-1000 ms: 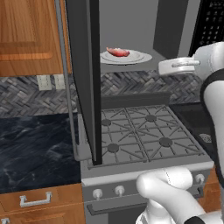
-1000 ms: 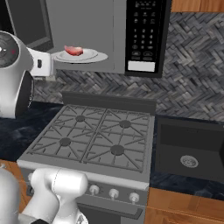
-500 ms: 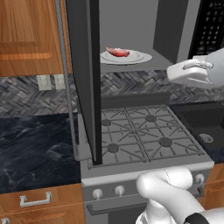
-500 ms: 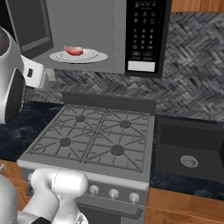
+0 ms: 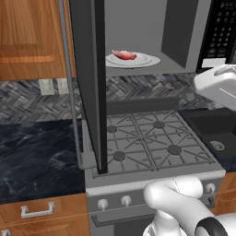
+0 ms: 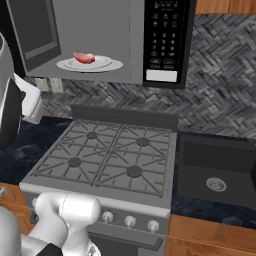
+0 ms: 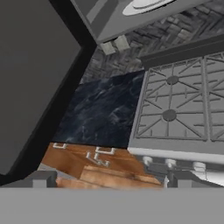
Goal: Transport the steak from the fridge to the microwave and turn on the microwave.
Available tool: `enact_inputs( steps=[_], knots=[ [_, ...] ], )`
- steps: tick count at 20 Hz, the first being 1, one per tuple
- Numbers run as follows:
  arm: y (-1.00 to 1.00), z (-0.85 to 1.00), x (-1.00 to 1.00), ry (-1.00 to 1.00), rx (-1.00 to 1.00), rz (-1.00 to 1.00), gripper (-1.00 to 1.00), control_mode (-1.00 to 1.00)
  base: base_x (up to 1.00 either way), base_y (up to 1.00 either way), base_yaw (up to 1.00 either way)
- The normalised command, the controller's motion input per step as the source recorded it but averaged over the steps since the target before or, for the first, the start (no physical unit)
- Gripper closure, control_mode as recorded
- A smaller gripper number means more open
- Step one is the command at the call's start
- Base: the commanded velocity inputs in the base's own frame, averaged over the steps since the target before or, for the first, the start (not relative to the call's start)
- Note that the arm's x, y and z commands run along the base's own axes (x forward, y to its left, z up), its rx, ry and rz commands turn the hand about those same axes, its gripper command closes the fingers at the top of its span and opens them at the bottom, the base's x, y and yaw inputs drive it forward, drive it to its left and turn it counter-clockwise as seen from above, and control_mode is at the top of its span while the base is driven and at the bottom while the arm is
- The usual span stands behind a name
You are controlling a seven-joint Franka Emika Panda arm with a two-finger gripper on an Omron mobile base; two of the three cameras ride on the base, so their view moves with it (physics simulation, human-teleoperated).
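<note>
While the hand [image 7: 107, 179] gapes empty, steak [image 6: 84, 57] flat on plate [image 6: 111, 65], long axis across microwave [image 6: 165, 40] cavity

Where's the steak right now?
The steak lies on a white plate inside the open microwave, above the gas stove; in the left base view it sits just right of the swung-open door.
</note>
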Motion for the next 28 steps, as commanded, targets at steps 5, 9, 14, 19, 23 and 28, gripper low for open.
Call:
enact_inputs(
  steps=[5, 9, 14, 19, 23, 28],
  knots=[
    [0.02, -0.24, -0.63, -0.01, 0.06, 0.0, -1.0, -1.0, 0.0, 0.0, 0.0],
    [0.11, -0.28, -0.67, -0.14, 0.09, 0.0, -1.0, -1.0, 0.0, 0.0, 0.0],
    [0.07, -0.22, -0.48, -0.08, 0.15, -0.02, -1.0, -1.0, 0.0, 0.0, 0.0],
    [0.01, -0.01, -0.33, 0.08, 0.28, -0.02, -1.0, -1.0, 0.0, 0.0, 0.0],
    [0.08, 0.0, -0.28, 0.23, 0.25, -0.01, -1.0, -1.0, 0.0, 0.0, 0.0],
    [0.14, -0.04, -0.29, 0.16, 0.2, 0.0, -1.0, -1.0, 0.0, 0.0, 0.0]
  ],
)
